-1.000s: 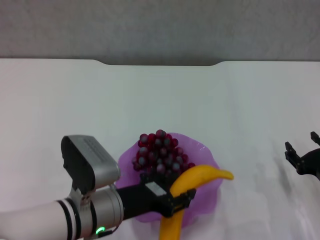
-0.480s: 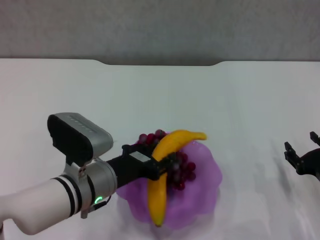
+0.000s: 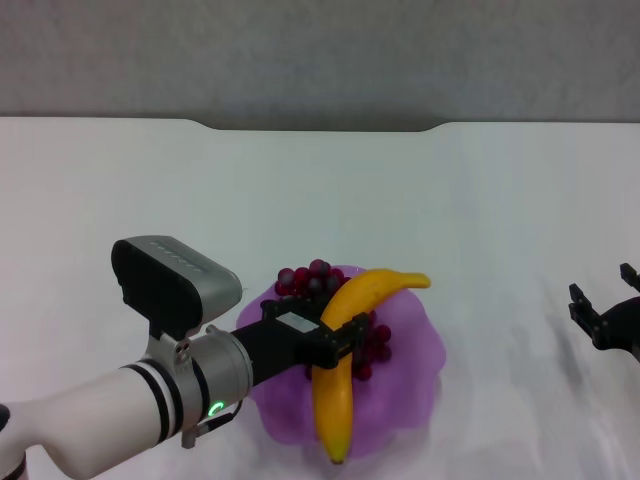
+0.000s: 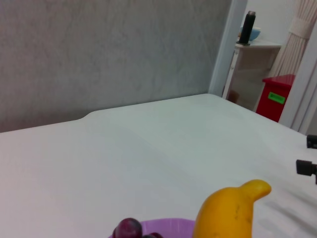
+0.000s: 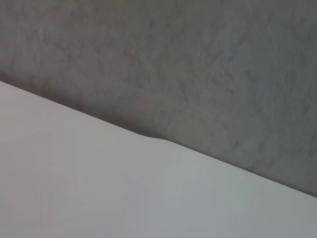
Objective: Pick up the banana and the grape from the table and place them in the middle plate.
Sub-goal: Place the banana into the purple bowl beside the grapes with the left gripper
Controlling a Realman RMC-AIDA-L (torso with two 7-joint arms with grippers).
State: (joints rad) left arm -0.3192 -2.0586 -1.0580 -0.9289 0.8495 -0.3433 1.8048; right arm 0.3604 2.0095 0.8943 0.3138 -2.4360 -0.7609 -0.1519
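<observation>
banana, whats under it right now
The banana, held by the left gripper, lies across the purple plate, with the grapes partly under it. Whether it touches them is hidden.

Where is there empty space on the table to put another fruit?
The table is bare between the purple plate and the right gripper, and all along the far side up to the notched edge. It is crowded at the plate: the grapes, the banana and the left gripper holding it fill that spot.
</observation>
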